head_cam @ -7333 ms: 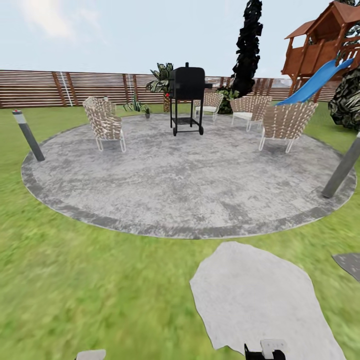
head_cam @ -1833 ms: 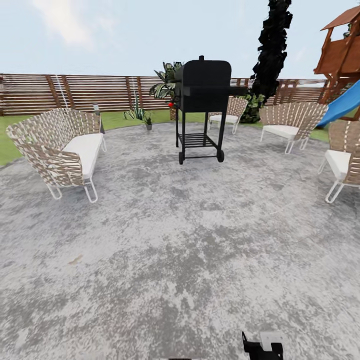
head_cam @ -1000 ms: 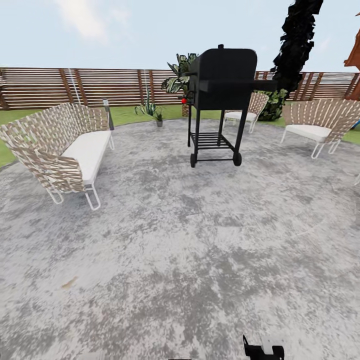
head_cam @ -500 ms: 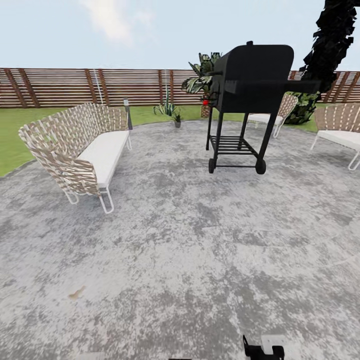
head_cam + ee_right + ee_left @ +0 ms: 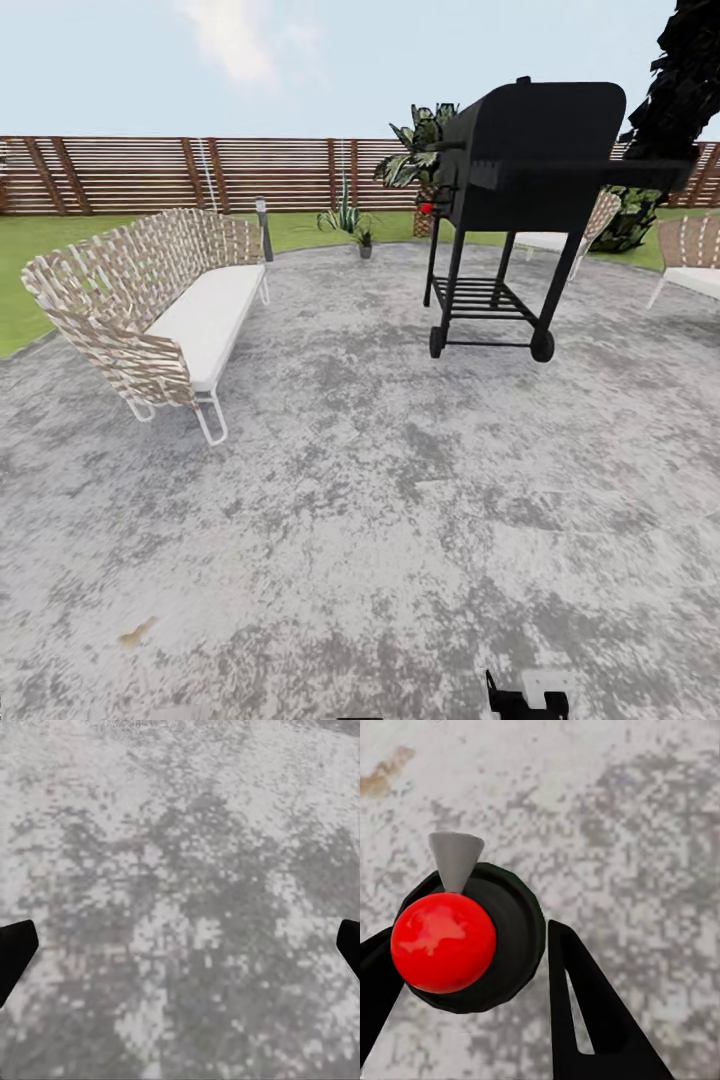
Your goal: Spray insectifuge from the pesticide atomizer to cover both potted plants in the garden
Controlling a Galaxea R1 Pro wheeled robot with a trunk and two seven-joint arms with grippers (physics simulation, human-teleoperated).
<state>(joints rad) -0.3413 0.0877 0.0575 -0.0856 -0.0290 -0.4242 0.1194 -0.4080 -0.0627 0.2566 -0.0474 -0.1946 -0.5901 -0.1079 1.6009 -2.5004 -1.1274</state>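
Note:
In the left wrist view the pesticide atomizer (image 5: 472, 937), a black round body with a red ball top and a grey cone nozzle, sits between the black fingers of my left gripper (image 5: 472, 939), which is shut on it over the grey paving. My right gripper (image 5: 180, 945) is open, its fingertips far apart above bare paving; part of it shows at the head view's lower edge (image 5: 525, 700). One small potted plant (image 5: 365, 243) stands far off at the paving's back edge, beside a tall spiky agave (image 5: 343, 214). The garden's lawn (image 5: 40, 250) and slat fence (image 5: 150, 175) lie behind.
A woven sofa (image 5: 170, 305) stands at the left on the round stone paving (image 5: 380, 480). A black wheeled grill (image 5: 525, 190) is ahead right, with a small red thing (image 5: 428, 208) at its side. More woven chairs (image 5: 690, 255) and a dark tree (image 5: 690, 90) are at the right.
The whole view has shifted: the base has rolled forward over the paving, so the grill and sofa loom larger and the grill sits further right. The grippers look unchanged.

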